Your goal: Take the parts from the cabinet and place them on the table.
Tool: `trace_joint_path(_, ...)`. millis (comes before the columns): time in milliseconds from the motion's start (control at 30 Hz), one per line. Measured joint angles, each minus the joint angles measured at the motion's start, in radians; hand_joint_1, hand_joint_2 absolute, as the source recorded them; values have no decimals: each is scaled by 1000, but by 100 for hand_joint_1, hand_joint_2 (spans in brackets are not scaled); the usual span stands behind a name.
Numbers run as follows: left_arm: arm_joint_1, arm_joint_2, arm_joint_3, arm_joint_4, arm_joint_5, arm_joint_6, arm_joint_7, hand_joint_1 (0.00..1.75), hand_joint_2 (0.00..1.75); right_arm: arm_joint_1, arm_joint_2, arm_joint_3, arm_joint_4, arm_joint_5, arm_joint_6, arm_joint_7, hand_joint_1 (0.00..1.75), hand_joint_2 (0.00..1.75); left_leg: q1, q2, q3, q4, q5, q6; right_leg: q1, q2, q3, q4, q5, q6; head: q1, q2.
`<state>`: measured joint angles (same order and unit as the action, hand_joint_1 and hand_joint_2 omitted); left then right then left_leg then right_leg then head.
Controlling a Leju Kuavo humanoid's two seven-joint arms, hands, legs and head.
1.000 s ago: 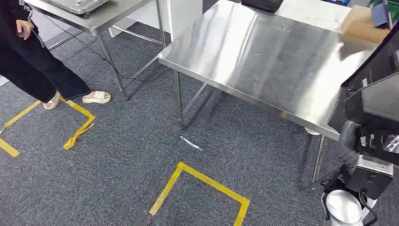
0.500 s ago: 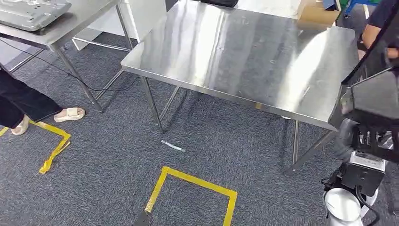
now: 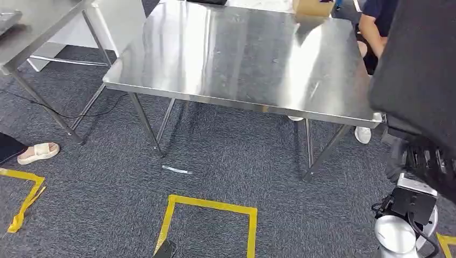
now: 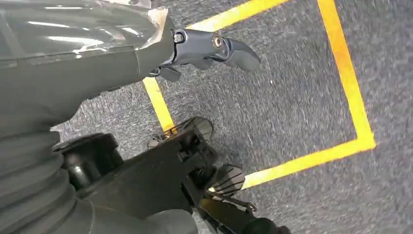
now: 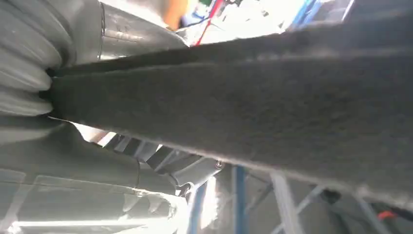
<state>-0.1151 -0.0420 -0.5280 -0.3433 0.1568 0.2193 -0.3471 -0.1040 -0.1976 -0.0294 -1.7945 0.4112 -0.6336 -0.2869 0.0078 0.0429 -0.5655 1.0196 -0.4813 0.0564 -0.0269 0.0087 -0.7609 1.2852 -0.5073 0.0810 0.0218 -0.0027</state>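
Note:
A large flat black part (image 3: pixel 417 80) fills the right of the head view, held up by my right hand (image 3: pixel 422 161) at its lower edge. In the right wrist view the same black part (image 5: pixel 253 107) lies across the hand (image 5: pixel 73 161), its felt-like face close to the camera. The steel table (image 3: pixel 236 54) stands ahead with a bare, shiny top. My left hand (image 4: pixel 146 73) hangs over the grey carpet, thumb and dark fingers (image 4: pixel 226 178) apart, nothing in it.
A person (image 3: pixel 376 29) sits at the table's far right corner, near a cardboard box (image 3: pixel 313 6). A second steel table (image 3: pixel 32 21) stands at the left, with a sandalled foot (image 3: pixel 37 152) beside it. Yellow floor tape (image 3: pixel 209 203) and a small white strip (image 3: pixel 177 170) lie before the table.
The camera has swung right: the table slid left and towards the middle of the picture, and the standing person has almost left view. The black part now covers more of the right side.

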Motion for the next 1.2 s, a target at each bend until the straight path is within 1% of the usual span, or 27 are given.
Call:
trace_joint_path(33,-1,-1,0,0,0,0,0,0,175,0,-1,0,1,3,2,2,175,175,0,12,0,0,-1,-1,-1,-6,42,-73,26,9,0,0)
trace_joint_path(67,-2,-2,0,0,-1,-2,0,0,175,-1,-3,0,2,5,4,3,175,175,1,19,2,0,-2,-4,-2,-22,102,-176,58,17,-1,0)
trace_joint_path(100,-2,-2,0,0,-2,-2,0,0,175,-3,-4,0,2,8,7,3,175,175,0,23,3,1,-5,-8,-3,-41,151,-259,73,18,0,0)
trace_joint_path(133,-4,-1,0,0,-2,-2,-1,0,175,-7,-4,2,4,19,12,4,175,175,-9,29,-6,2,-9,-16,6,-41,164,-268,69,6,-1,0)
trace_joint_path(167,-6,-1,-1,0,-2,-4,-2,0,175,-6,-7,3,5,36,16,6,175,175,-9,33,-2,3,-9,-19,9,-33,162,-273,74,-5,-5,0)
trace_joint_path(200,-7,-2,0,0,-2,-4,-3,0,175,-5,-11,3,8,47,19,8,175,175,-11,33,0,6,-15,-12,0,-33,164,-276,75,-8,-7,0)
trace_joint_path(233,-7,-1,0,0,-2,-6,-4,0,175,-6,-12,5,11,54,23,8,175,175,-10,30,1,4,-9,1,5,-33,166,-274,74,-8,-6,0)
trace_joint_path(267,-8,-1,0,0,-2,-8,-5,0,175,-7,-13,8,14,61,26,8,175,175,-7,30,2,2,-9,-2,7,-33,166,-274,74,-9,-7,0)
trace_joint_path(333,-7,-1,0,0,-2,-11,-5,0,175,-13,-14,15,20,65,26,10,175,175,-4,28,5,-4,-4,-10,11,-34,165,-274,74,-9,-7,0)
trace_joint_path(367,-7,-1,0,0,-1,-11,-5,0,175,-15,-14,18,23,66,26,11,175,175,-4,27,6,-7,-2,-15,11,-34,165,-274,73,-11,-6,0)
trace_joint_path(433,-7,-1,0,0,2,-11,-6,0,175,-17,-14,23,28,71,27,11,175,175,-4,26,7,-12,1,-20,11,-36,166,-274,72,-18,-6,0)
trace_joint_path(567,-7,-1,0,0,11,-12,-11,0,175,-34,-17,35,45,81,34,15,175,175,-4,25,8,-14,4,-26,12,-36,165,-273,73,-19,-6,0)
trace_joint_path(600,-7,-1,0,0,12,-12,-13,0,175,-39,-17,40,50,82,34,15,175,175,-4,25,8,-14,4,-27,12,-36,165,-273,74,-22,-6,0)
trace_joint_path(667,-7,-1,0,0,16,-12,-15,0,175,-49,-17,50,58,84,34,15,175,175,-4,25,8,-14,4,-32,13,-37,165,-273,74,-22,-6,0)
trace_joint_path(867,-7,0,0,0,21,-12,-16,0,175,-59,-18,62,76,86,34,16,175,175,-9,23,7,-14,4,-32,14,-39,165,-273,74,-22,-6,0)
trace_joint_path(1200,-7,1,0,0,25,-2,-19,0,175,-70,-17,78,92,92,32,16,175,175,-15,23,6,-12,3,-30,8,-41,167,-275,76,-21,-6,0)
